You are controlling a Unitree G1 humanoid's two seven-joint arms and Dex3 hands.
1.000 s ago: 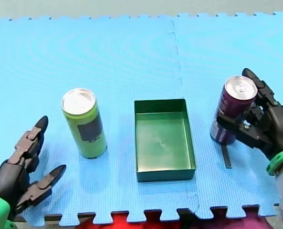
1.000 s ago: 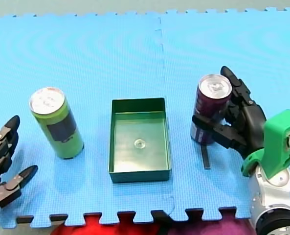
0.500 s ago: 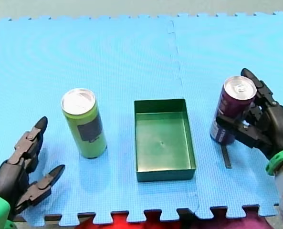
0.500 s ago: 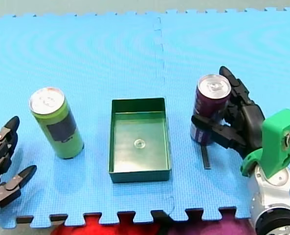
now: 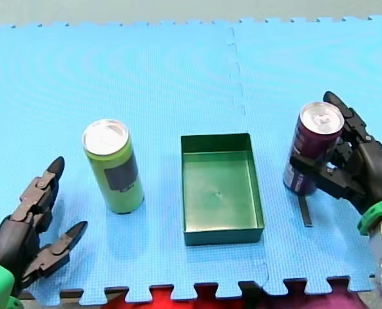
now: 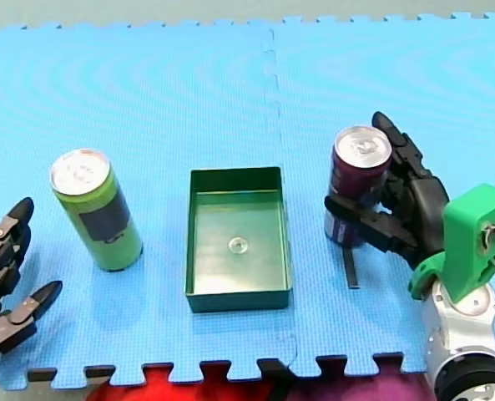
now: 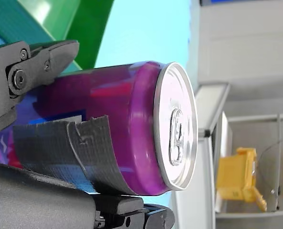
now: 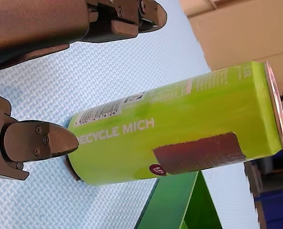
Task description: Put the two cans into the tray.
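Edged a touch left since a second ago, the right hand open around the upright purple aluminium can [image 5: 310, 145], right of the empty green rectangular tray [image 5: 216, 136], ready for gripping. Holding nothing with the left hand [image 5: 33, 228], near left, short of the lime-green can [image 5: 116, 174].

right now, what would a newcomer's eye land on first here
The right robot hand open around a purple can on the right of the blue foam mat stands out first. Next come the green tray in the middle, no can in it, and a lime-green can standing upright to its left, untouched. The left robot hand holds nothing at the mat's near left corner.
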